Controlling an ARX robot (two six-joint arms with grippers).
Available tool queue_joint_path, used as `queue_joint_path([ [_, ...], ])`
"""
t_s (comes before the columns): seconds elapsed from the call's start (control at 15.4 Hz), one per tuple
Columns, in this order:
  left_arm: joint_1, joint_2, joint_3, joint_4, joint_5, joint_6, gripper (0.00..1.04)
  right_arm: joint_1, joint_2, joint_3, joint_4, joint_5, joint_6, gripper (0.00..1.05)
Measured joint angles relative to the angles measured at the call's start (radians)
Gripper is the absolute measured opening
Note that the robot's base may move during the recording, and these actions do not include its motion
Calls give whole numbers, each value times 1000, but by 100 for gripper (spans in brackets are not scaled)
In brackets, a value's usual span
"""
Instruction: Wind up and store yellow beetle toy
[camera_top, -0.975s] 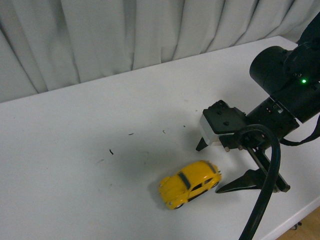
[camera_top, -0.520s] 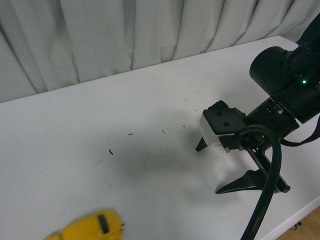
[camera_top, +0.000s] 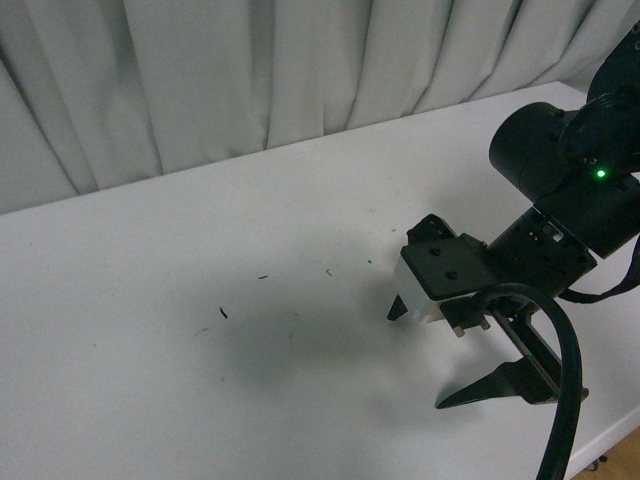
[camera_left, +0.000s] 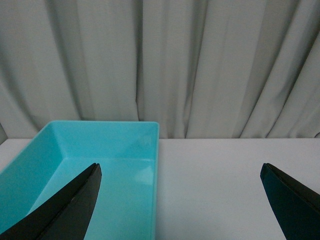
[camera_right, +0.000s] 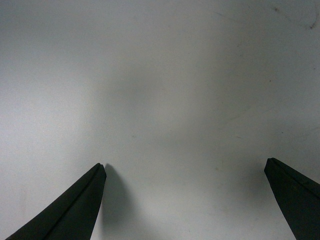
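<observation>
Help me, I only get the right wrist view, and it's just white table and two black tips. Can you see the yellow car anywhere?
Observer: No. The yellow beetle toy is in none of the views. The front view shows only the white table around the open right gripper.
Operator: Is there a box for it?
Observer: Yes. The left wrist view shows a turquoise bin on the table, close to the curtain.
Operator: Is anything inside?
Observer: The part that shows is empty. The left gripper is open and points toward it.
</observation>
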Motion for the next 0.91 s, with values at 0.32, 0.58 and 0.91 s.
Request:
queue_joint_path([
  [0.32,0,0,0,0,0,0,98,2,-39,-23,116,8,22,98],
  [0.58,0,0,0,0,0,0,98,47,-78,-96,381,20,138,98],
  [0.91,0,0,0,1,0,0,98,128,26,-432,1314,370,803,69],
])
